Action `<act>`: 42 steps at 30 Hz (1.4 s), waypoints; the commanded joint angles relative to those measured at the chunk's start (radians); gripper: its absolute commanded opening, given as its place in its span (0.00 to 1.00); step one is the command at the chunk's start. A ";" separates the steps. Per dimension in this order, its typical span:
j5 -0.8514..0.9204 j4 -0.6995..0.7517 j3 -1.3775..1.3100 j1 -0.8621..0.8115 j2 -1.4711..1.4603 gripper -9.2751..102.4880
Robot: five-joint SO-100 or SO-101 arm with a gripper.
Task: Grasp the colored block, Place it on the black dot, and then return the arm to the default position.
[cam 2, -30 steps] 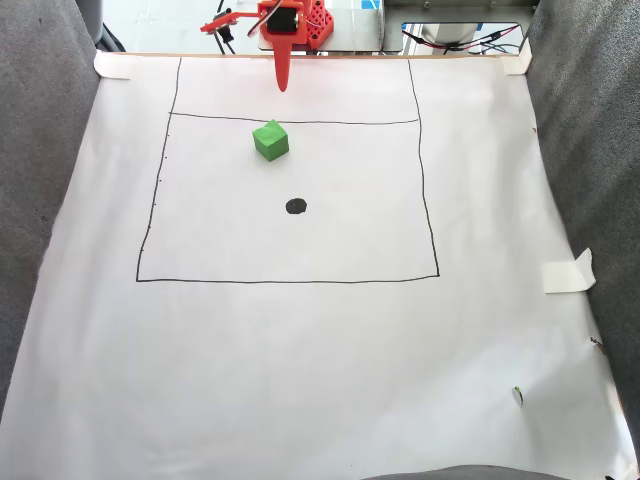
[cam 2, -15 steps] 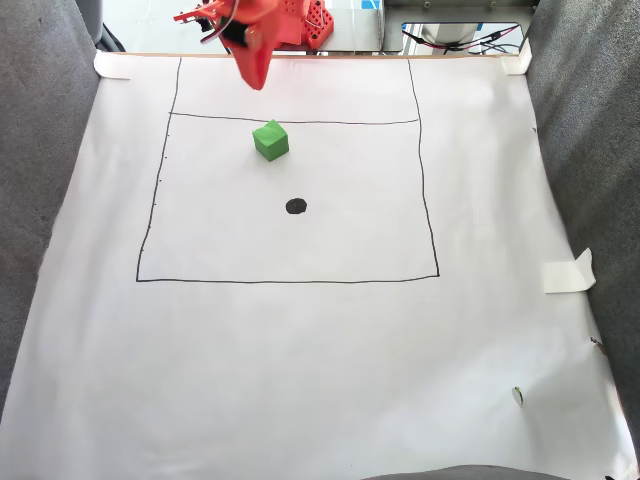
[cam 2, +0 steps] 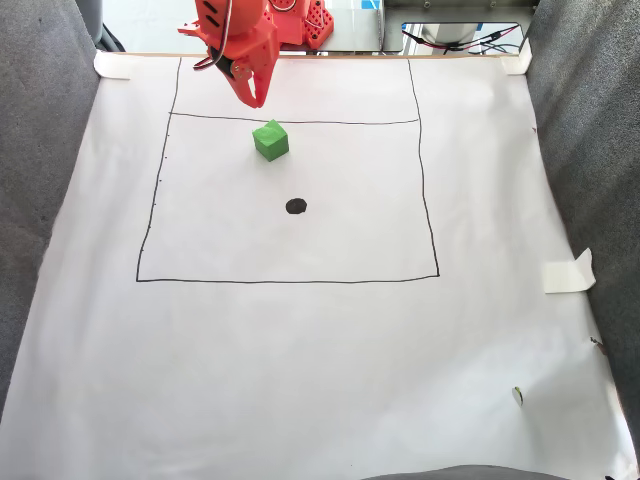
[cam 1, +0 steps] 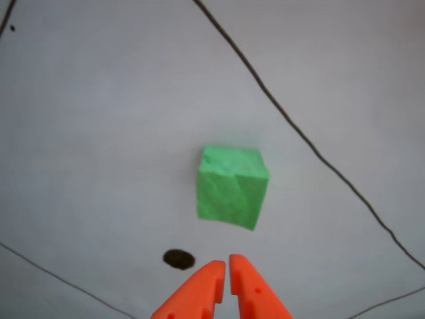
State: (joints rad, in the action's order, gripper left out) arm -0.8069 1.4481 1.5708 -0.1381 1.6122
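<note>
The colored block (cam 2: 270, 140) is a bright green cube resting on the white paper, just below the top line of the drawn rectangle. The black dot (cam 2: 296, 206) lies below and slightly right of it in the fixed view. My orange gripper (cam 2: 255, 97) hangs above the paper, up and left of the block, pointing down. In the other view the block (cam 1: 232, 186) sits ahead of the gripper (cam 1: 227, 264), apart from it. The fingers (cam 1: 199, 292) stand almost together with nothing between them. The black dot (cam 1: 178, 259) shows just left of the tips.
A thin black drawn rectangle (cam 2: 428, 200) frames the work area on the paper. Grey fabric (cam 2: 45, 150) rises on both sides. A folded piece of tape (cam 2: 568, 272) lies at the right edge, and cables (cam 2: 470, 40) run behind the paper's top edge.
The gripper has swung left from above the top line's middle and come closer to the block's upper left. Block and dot have not moved.
</note>
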 commanded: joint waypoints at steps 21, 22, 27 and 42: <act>-0.097 -0.020 -0.057 0.067 -0.066 0.09; -0.094 -0.018 -0.057 0.064 -0.066 0.09; -0.078 0.000 -0.051 0.051 -0.066 0.16; 0.026 -0.057 0.106 0.000 -0.071 0.27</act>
State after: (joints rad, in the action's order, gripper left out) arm -0.8115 1.3975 1.6521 -0.1289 1.5355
